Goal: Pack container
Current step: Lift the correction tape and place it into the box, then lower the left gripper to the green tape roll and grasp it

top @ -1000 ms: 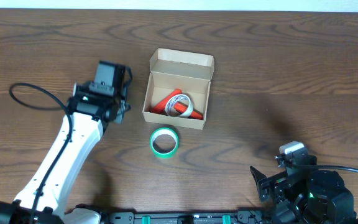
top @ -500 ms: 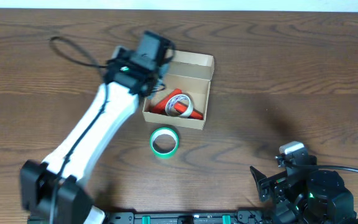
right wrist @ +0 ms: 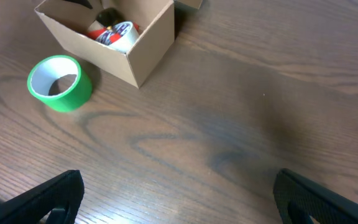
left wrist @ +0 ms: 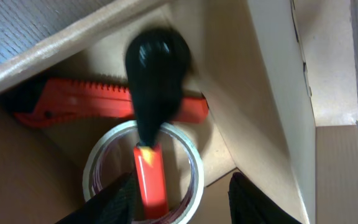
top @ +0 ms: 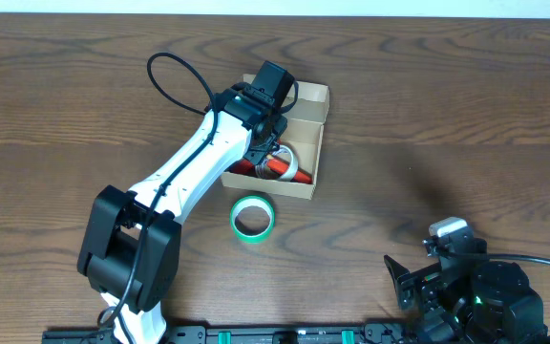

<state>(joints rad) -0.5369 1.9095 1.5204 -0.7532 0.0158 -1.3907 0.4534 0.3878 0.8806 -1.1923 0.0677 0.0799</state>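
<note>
The dark brown wood-grain desk (top: 428, 115) fills the overhead view. The white left arm (top: 184, 167) stretches from the near edge to the middle of the desk, a black cable looped above it. Its hand (left wrist: 185, 208) hangs over the inside of the box with the two fingers half open and nothing gripped between them. The black right arm (top: 485, 291) sits low at the near right corner, well apart from everything else. Its hand (right wrist: 179, 205) is spread wide and empty above bare wood.

The small tan-brown cardboard box (top: 294, 187) stands near the middle of the desk, toward the far side. Its hinged flap lid (top: 308, 93) is open and stands at the far wall. A green tape roll (top: 253, 218) lies flat on the desk just beside the box's near wall, not touching it.

Inside the box, a clear tape roll (left wrist: 92, 165) lies flat on the floor. A red utility knife (left wrist: 79, 102) lies behind it along a wall. A black tool (left wrist: 157, 68) is dropping in above both, and a separate red piece shows in the roll's opening.
</note>
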